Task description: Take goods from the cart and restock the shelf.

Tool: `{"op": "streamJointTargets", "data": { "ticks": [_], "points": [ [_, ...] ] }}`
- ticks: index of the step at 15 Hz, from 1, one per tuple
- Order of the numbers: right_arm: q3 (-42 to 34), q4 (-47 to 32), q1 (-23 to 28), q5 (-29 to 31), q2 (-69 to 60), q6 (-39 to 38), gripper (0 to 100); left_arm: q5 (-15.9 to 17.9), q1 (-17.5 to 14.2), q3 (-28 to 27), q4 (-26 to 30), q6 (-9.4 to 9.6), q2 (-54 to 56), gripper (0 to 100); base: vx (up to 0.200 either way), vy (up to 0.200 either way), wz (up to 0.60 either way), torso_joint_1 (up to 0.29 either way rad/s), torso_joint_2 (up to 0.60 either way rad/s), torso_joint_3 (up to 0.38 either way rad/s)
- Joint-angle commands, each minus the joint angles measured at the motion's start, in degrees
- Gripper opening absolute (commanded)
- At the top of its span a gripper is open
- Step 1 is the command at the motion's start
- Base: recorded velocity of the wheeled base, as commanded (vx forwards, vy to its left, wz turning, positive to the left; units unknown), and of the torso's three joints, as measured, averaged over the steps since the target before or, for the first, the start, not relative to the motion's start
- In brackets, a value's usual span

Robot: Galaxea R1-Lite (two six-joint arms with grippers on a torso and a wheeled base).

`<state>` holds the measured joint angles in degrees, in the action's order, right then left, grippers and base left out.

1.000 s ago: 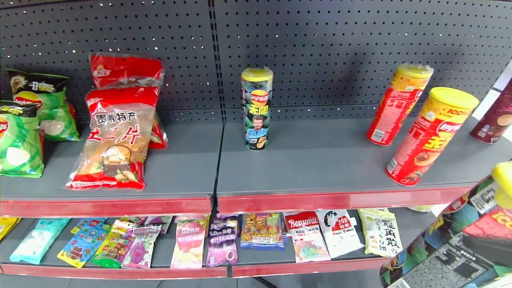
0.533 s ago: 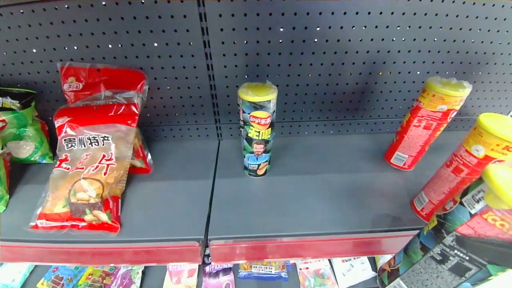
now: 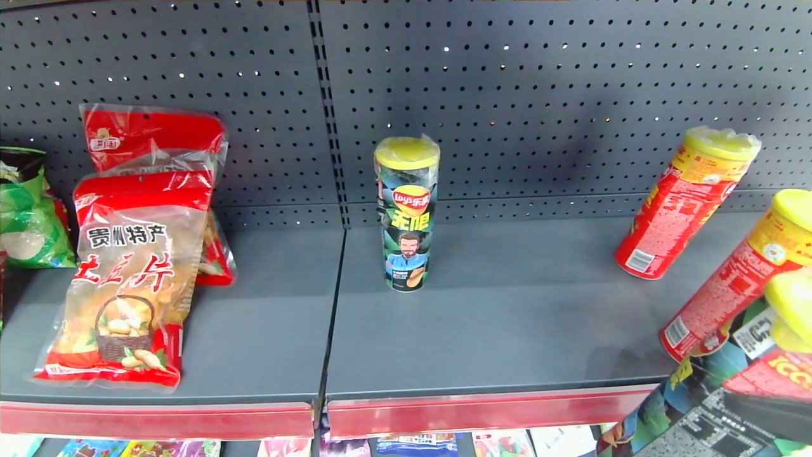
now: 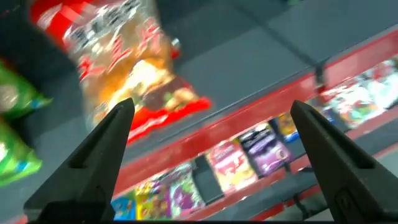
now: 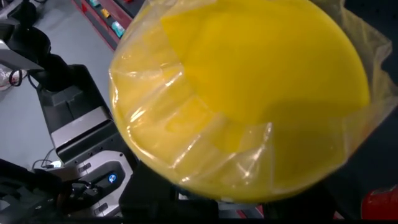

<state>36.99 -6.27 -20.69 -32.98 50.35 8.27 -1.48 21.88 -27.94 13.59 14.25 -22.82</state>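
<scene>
Carrying the dark can (image 3: 694, 409) to the shelf (image 3: 495, 317) was judged the step in hand. The can hung tilted at near right, yellow lid up, off the shelf's front edge, clamped in the right claw (image 3: 764, 406). The next move called for lifting it over the red lip and standing it beside the matching can (image 3: 407, 216). The left claw (image 4: 211, 107) gaped wide and was empty.

Left gripper (image 4: 211, 104), dark jaws spread wide apart
</scene>
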Motion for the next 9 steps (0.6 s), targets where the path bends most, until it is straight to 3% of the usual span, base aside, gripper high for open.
{"op": "streamJointTargets", "data": {
  "ticks": [1, 2, 3, 5, 6, 9],
  "points": [
    [-0.42, 0.11, -0.32, 0.02, -0.25, 0.00, 0, 4.99, 0.00, -0.80, -6.47, -2.03, -9.61, 100, 0.000, 0.000, 0.00, 0.000, 0.00, 0.000],
    [-0.42, 0.11, -0.32, -0.07, -0.34, 0.00, 0, 6.57, 0.00, -0.89, -9.81, -2.30, -13.13, 100, 0.000, 0.000, 0.00, 0.000, 0.00, 0.000],
    [0.02, 0.11, -0.93, 0.02, -0.60, 0.17, 0, 9.82, 0.00, -2.47, -15.09, -3.70, -20.86, 100, 0.000, 0.000, 0.00, 0.000, 0.00, 0.000],
    [-0.07, 0.03, -2.16, 0.63, -1.48, 1.93, 0, 19.76, 0.00, -4.67, -17.99, -7.22, -28.77, 100, 0.000, 0.000, 0.00, 0.000, 0.00, 0.000],
    [-0.42, 0.11, -2.34, 1.16, -2.01, 2.55, 0, 23.01, -0.26, -5.46, -19.83, -8.19, -31.23, 100, 0.000, 0.000, 0.00, 0.000, 0.00, 0.000],
    [0.89, 0.11, -2.34, 2.65, -2.80, 3.51, 0, 23.71, -0.26, -8.62, -31.26, -8.01, -45.03, 100, 0.000, 0.000, 0.00, 0.000, 0.00, 0.000]
  ]
}}
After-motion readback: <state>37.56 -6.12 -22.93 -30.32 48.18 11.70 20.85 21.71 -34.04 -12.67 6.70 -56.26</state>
